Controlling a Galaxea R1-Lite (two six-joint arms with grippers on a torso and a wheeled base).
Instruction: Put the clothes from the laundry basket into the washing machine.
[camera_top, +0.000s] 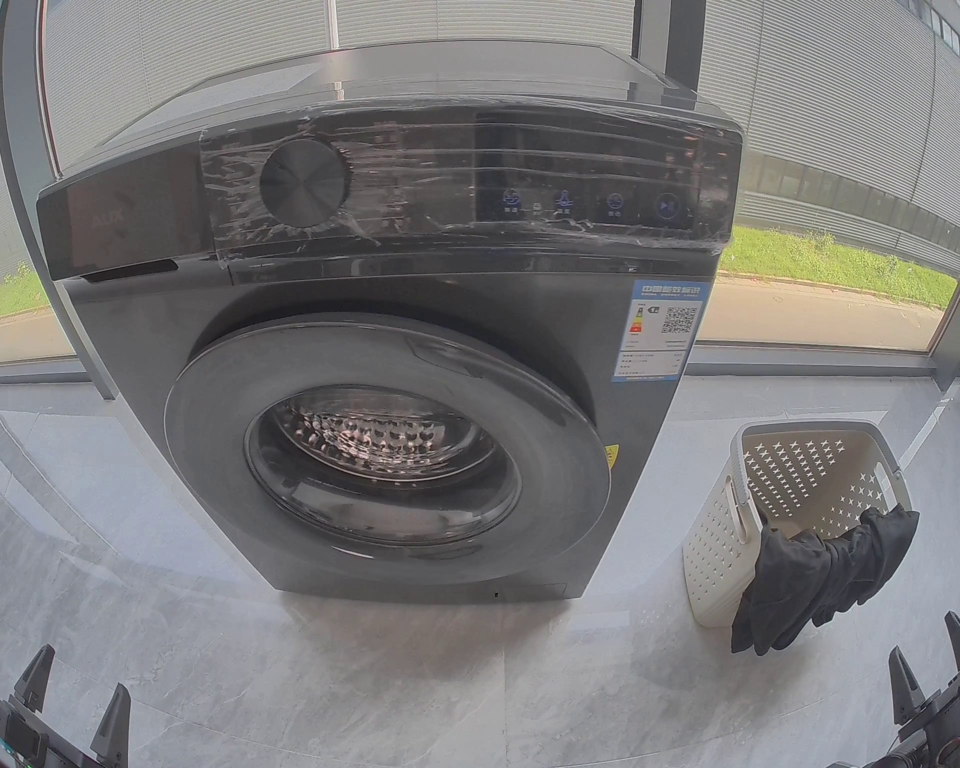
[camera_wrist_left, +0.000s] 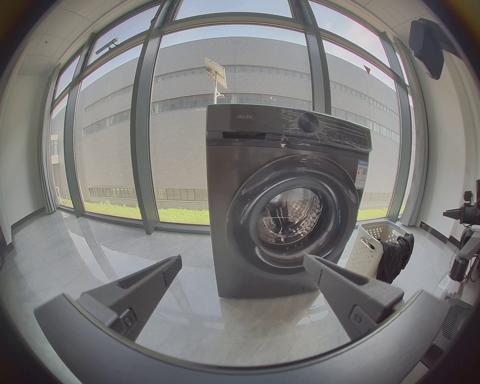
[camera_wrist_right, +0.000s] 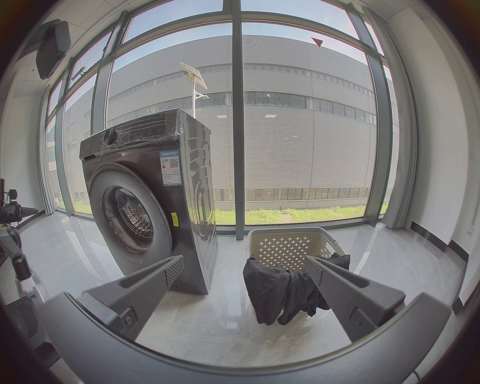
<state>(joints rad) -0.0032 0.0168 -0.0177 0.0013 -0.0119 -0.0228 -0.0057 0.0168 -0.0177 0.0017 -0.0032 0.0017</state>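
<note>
Left gripper (camera_wrist_left: 241, 260) was spread wide and held nothing, and so was right gripper (camera_top: 925, 655); both had dark wedge-shaped fingers with ribbed pads. The washing machine (camera_top: 390, 330) was a boxy dark grey metal unit straight ahead of the left gripper and well apart from it. Its round glass door (camera_top: 385, 450) was closed, with a perforated steel drum visible behind it. Crinkled clear film (camera_top: 470, 170) wrapped the control panel, which carried 1 round dial (camera_top: 304, 182). The laundry basket (camera_top: 715, 545) was pale rectangular plastic with star-shaped cutouts, standing on the glossy grey marble-look floor (camera_top: 400, 680) just beside the machine's right front corner. It was ahead of the right gripper and apart from it. The black clothes (camera_top: 815, 580) were soft and limp, draped over the basket's near rim and hanging down outside, the nearest task item to the right gripper, untouched. The head view showed the panel icons and a label sticker (camera_top: 658, 330) up close. The right wrist view showed the machine's embossed side panel (camera_wrist_right: 200, 175). The left wrist view showed the tall window frames (camera_wrist_left: 142, 125).
</note>
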